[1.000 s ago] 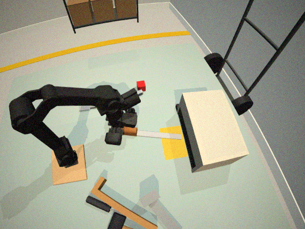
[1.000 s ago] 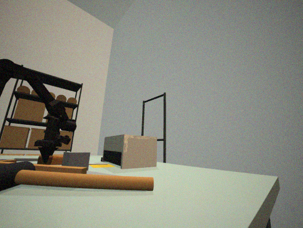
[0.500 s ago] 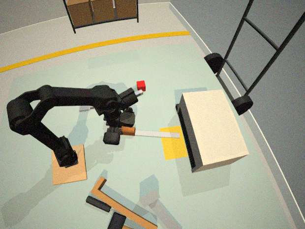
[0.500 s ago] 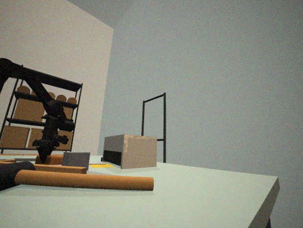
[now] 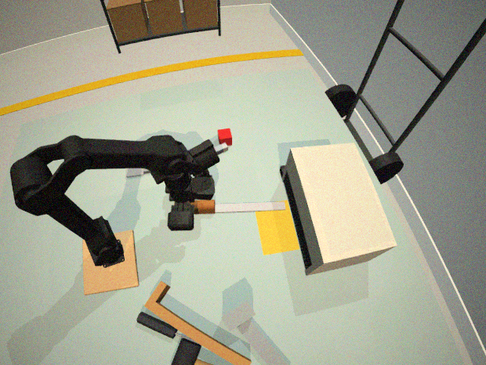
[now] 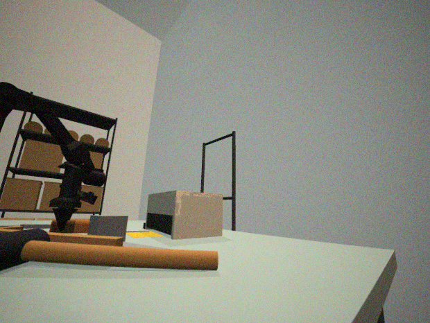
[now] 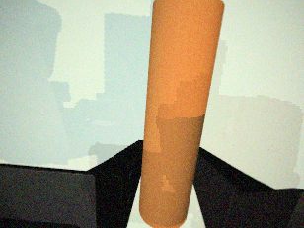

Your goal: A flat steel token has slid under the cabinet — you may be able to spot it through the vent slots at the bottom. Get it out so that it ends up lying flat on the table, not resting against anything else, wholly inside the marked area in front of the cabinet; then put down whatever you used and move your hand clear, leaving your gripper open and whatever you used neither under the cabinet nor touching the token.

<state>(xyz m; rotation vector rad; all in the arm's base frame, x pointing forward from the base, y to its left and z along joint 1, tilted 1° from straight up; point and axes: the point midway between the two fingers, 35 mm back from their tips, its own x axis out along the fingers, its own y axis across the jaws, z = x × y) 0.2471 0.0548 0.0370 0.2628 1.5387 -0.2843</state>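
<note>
My gripper point(image 5: 191, 204) point(image 6: 61, 228) point(image 7: 166, 148) is shut on the orange handle point(image 5: 206, 207) point(image 7: 183, 58) of a flat-bladed tool. The tool's long pale blade point(image 5: 247, 207) points to the cabinet point(image 5: 346, 204) point(image 6: 198, 215). Its tip lies over the far edge of the yellow marked area point(image 5: 277, 235) point(image 6: 144, 234), just short of the dark opening point(image 5: 296, 219) point(image 6: 159, 224) along the cabinet's foot. Whether the blade touches the table I cannot tell. The token cannot be made out in any view.
A red block point(image 5: 224, 135) is beyond the wrist, by a pale bar partly hidden by the arm. An orange L-shaped bar point(image 5: 196, 333) and a black-handled tool point(image 5: 157, 324) lie at the near side. A grey plate point(image 6: 107, 224) stands upright there, with an orange rod point(image 6: 121, 255) in front.
</note>
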